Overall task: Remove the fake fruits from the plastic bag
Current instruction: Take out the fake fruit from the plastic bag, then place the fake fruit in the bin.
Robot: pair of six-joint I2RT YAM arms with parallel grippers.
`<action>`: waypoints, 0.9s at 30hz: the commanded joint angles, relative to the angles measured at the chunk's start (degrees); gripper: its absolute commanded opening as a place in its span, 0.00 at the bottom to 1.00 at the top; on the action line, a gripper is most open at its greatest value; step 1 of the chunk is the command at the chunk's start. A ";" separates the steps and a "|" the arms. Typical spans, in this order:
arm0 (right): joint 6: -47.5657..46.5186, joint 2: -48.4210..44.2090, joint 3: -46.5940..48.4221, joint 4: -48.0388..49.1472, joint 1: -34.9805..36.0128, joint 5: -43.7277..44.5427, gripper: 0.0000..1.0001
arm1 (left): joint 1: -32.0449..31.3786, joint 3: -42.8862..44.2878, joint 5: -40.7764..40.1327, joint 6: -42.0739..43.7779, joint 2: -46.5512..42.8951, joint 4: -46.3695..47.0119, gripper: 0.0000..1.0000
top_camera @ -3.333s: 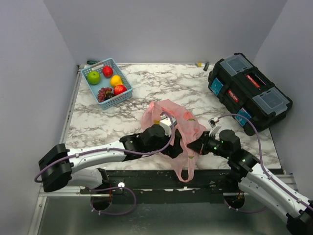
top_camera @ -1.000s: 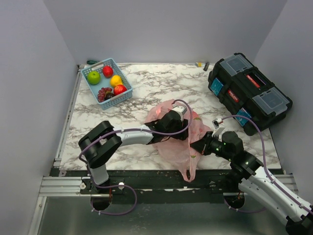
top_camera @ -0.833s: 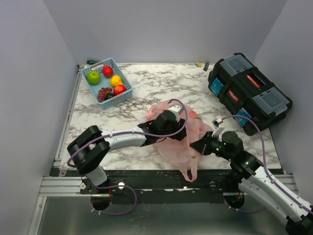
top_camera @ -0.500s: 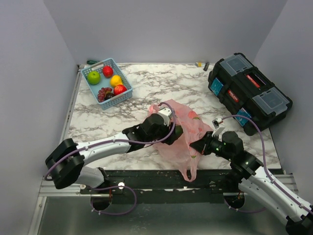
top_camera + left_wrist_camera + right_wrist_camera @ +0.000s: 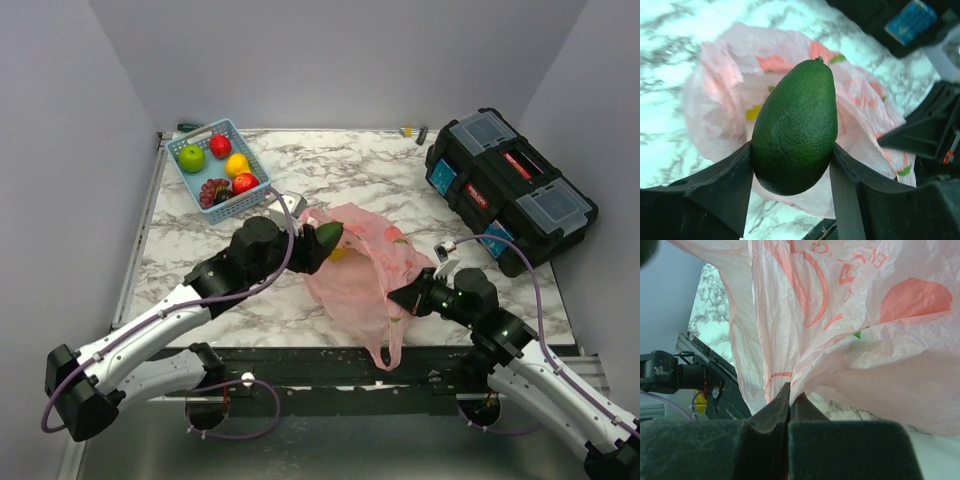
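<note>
My left gripper point(image 5: 318, 240) is shut on a dark green avocado-shaped fake fruit point(image 5: 328, 235), held just left of the bag's mouth. In the left wrist view the fruit point(image 5: 795, 130) sits upright between both fingers of the gripper point(image 5: 791, 151), above the pink plastic bag point(image 5: 715, 105). The bag point(image 5: 360, 265) lies crumpled at the table's middle front, and a yellow piece point(image 5: 340, 254) shows through it. My right gripper point(image 5: 400, 297) is shut on the bag's right side; its jaws point(image 5: 790, 392) pinch a fold of the film point(image 5: 840, 315).
A light blue basket point(image 5: 228, 127) at the back left holds a green apple point(image 5: 191, 157), red fruits, a yellow fruit and dark grapes. A black toolbox point(image 5: 510, 185) stands at the right. One bag handle hangs over the front edge point(image 5: 385, 350).
My left gripper has drawn back left out of the bag with the green fruit in its jaws. The right gripper has kept its hold on the bag.
</note>
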 commanded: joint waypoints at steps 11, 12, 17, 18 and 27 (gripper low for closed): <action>-1.16 -0.84 0.11 1.05 0.19 -0.63 0.01 | 31.46 14.33 0.87 -14.44 5.67 -4.79 0.00; -1.18 -0.93 0.06 1.12 0.18 -0.82 0.01 | 34.45 14.77 3.70 -17.15 7.14 -4.30 0.00; -1.45 -1.03 0.03 1.20 0.19 -1.90 0.01 | 45.92 16.98 13.11 -31.70 17.83 -2.91 0.00; -1.36 -1.22 -0.05 1.22 0.19 -1.83 0.01 | 47.31 17.82 13.36 -33.95 20.55 -2.83 0.00; -1.70 -1.60 -0.33 1.77 0.19 -3.01 0.01 | 54.18 38.27 4.23 -35.46 43.91 -10.76 0.00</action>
